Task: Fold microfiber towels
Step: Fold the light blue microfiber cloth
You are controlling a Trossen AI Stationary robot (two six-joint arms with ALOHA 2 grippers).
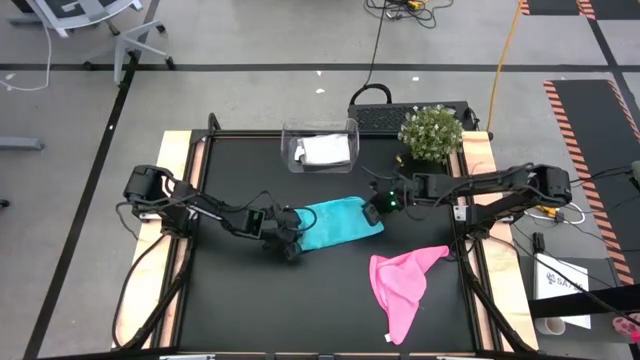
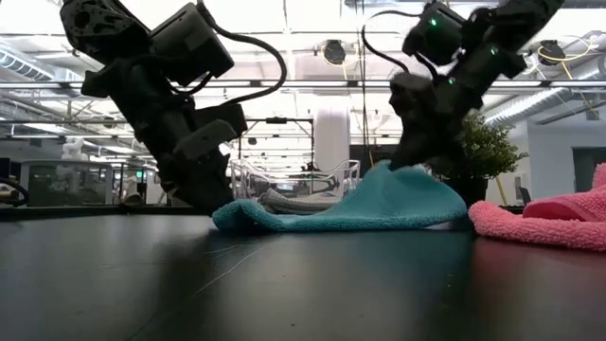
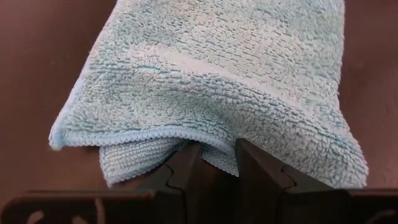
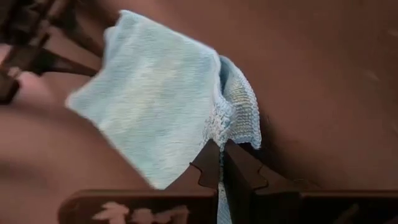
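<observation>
The teal towel (image 1: 338,222) (folded) spans left gripper (image 1: 291,243) to right gripper (image 1: 372,212).

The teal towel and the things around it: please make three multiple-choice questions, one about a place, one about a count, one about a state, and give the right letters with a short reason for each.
1. Where does the pink towel lie, in the high view?
A. inside the clear bin
B. on the black mat, nearer the right arm's side
C. under the plant

2. How many towels lie on the black mat, outside the clear bin?
A. one
B. two
C. four

3. What is the state of the teal towel?
A. doubled over, with a tool at each end
B. spread flat in one layer, untouched
C. rolled into a ball

Answers:
1 B, it lies below and right of the teal one.
2 B, only teal and pink; a whitish cloth sits in the bin.
3 A, the left tool and the right tool each pinch layered edges.
</observation>
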